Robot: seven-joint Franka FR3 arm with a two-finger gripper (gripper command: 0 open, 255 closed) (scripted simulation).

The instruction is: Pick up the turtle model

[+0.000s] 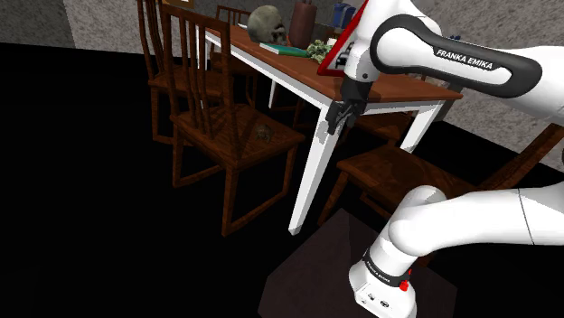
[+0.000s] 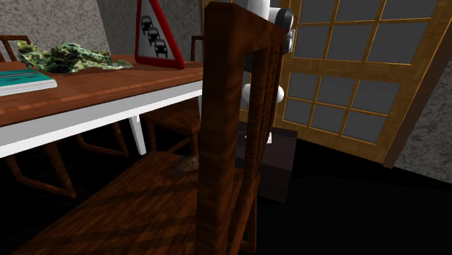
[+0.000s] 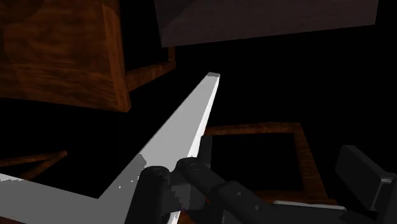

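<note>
- White arm (image 1: 452,59) loops up from the stand (image 1: 307,275) at near right. My gripper (image 1: 333,125) hangs pointing down by the near corner of the table (image 1: 271,72), jaws apart, nothing in them.
- Turtle model (image 1: 263,134) sits on the wooden chair (image 1: 221,135) seat left of the table, well apart from the gripper.
- Tabletop's got a skull (image 1: 267,24) and a triangular traffic sign (image 2: 158,32); under it all is a black area (image 1: 90,235).

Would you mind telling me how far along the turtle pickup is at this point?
Nothing looks done yet: the turtle model sits on the wooden chair seat, untouched. In hand: the end effector, open and empty, hangs by the white table leg. Left: reach the chair, grasp, lift.
</note>
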